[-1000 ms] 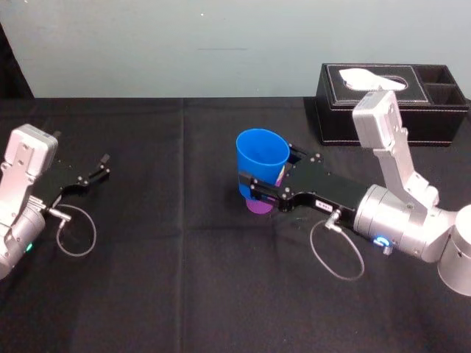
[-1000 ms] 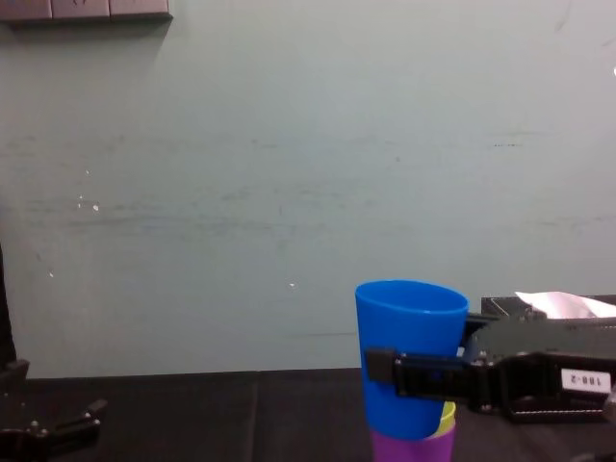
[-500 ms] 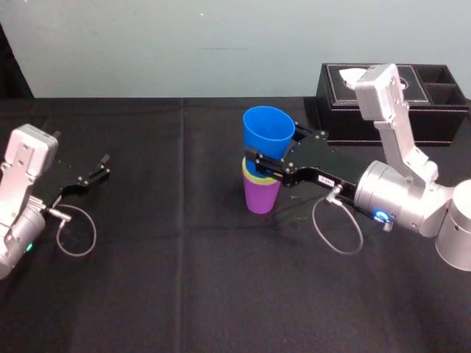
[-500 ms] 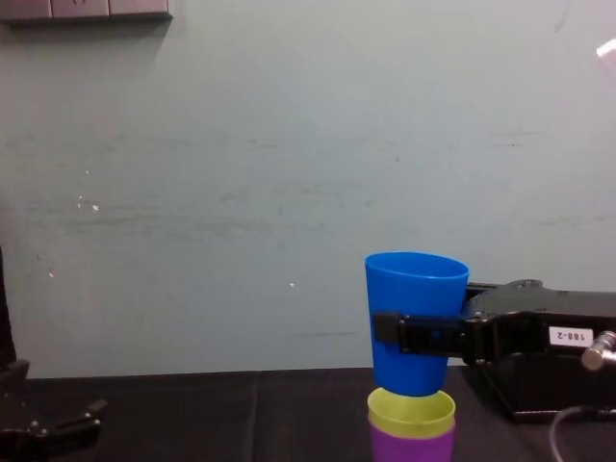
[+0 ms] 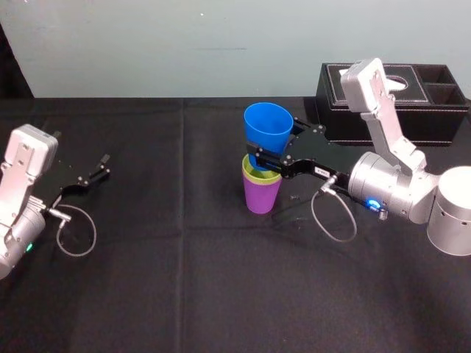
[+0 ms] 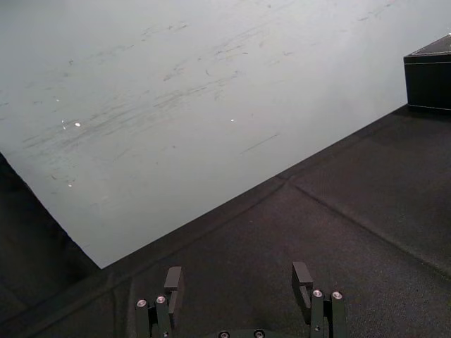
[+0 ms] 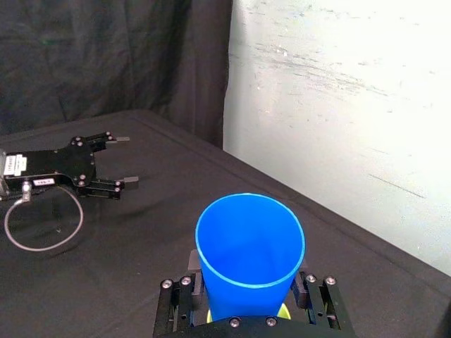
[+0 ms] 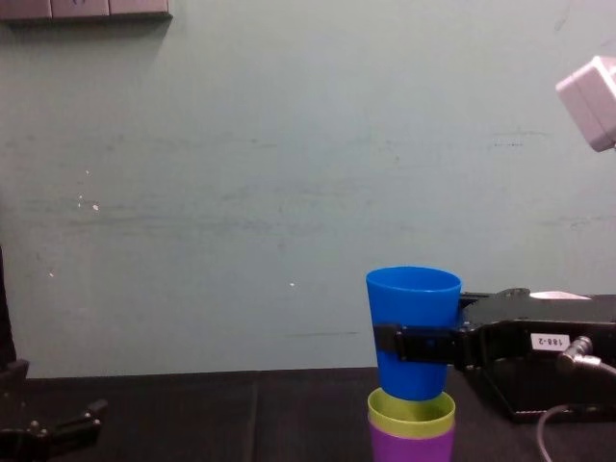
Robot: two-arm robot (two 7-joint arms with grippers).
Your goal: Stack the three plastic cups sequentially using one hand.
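At the middle of the bench, the right pincer is clamped on the blue cup, a finger on each side of it. It holds the cup upright, base just inside the rim of the yellow-green cup, which sits nested in the purple cup. The pincer's white label reads 188-2. The left pincer rests at the bench's left, fingers apart, holding nothing.

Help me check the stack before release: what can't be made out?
- Blue cup base: head view, the right claw gripping it largely covers it.
- Yellow-green cup body: hidden inside the purple cup, all views.
- Purple cup base: chest view, cut by bottom edge.
- Parked left claw: chest view, partly cut by bottom edge.
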